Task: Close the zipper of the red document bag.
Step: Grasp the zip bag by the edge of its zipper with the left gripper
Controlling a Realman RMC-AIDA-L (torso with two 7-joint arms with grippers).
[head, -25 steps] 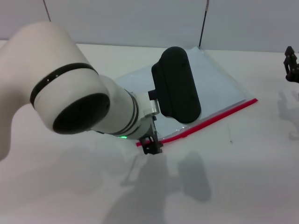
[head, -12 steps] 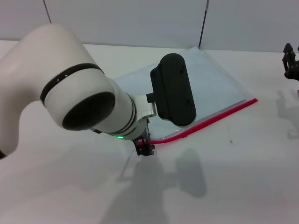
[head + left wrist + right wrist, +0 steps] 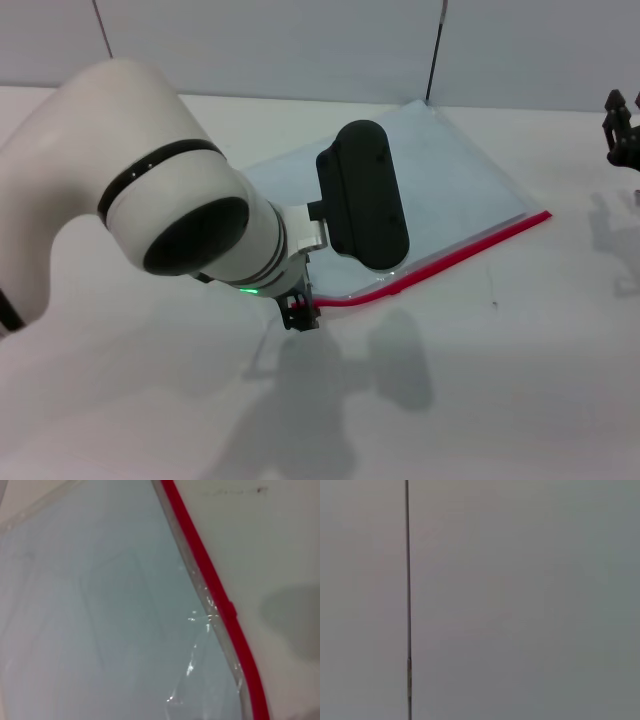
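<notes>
A: Dragging where? Left gripper (image 3: 299, 313) is sitting at the zipper (image 3: 450, 255) end of the red document bag (image 3: 460, 180), mid-table.
B: I'm keeping low along the strip; grip state I cannot tell.

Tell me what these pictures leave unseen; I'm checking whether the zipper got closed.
- Left gripper, head view: the arm's body hides most of it, so its grip is unclear.
- Zipper slider: too small in the head view, not evident in the left wrist view.
- Red document bag: middle covered by the wrist.
- Right gripper: cut by the edge.
</notes>
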